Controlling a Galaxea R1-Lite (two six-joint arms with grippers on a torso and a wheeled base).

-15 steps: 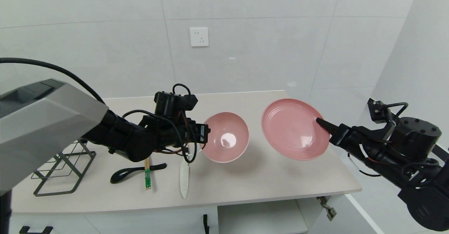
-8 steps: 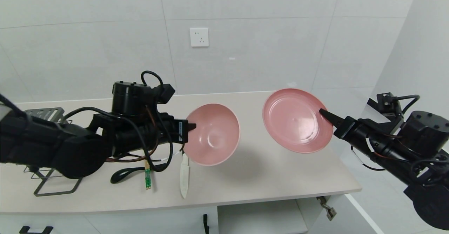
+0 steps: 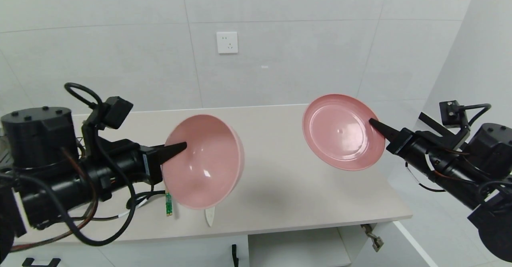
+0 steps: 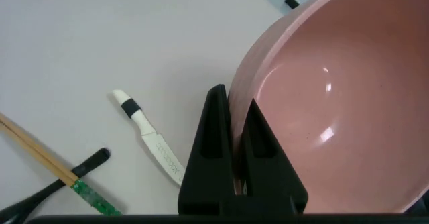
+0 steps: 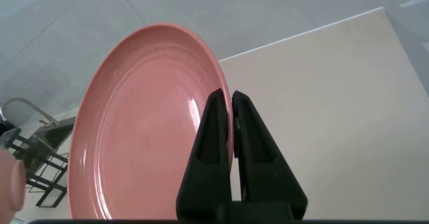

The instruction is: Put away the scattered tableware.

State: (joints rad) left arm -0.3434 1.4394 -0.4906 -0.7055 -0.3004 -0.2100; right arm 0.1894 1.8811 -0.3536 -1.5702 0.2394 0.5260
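Note:
My left gripper [image 3: 176, 148] [image 4: 233, 117] is shut on the rim of a pink bowl [image 3: 206, 161] [image 4: 335, 103], held tilted above the left half of the counter [image 3: 276, 179]. My right gripper [image 3: 376, 125] [image 5: 226, 117] is shut on the rim of a pink plate [image 3: 340, 131] [image 5: 144, 123], held tilted above the counter's right end. On the counter under the bowl lie a white knife [image 4: 151, 143] [image 3: 209, 215], chopsticks with green ends [image 3: 168, 205] [image 4: 47, 167] and a black spoon [image 4: 74, 174].
A black wire rack [image 5: 30, 167] stands at the counter's far left. A wall socket [image 3: 227, 42] sits on the tiled wall behind. The counter's right end is close to the right arm, with cabinet doors [image 3: 296, 251] below.
The left arm has lifted the bowl and drawn it left and nearer, tilting it more upright. The right arm has raised the plate a little.

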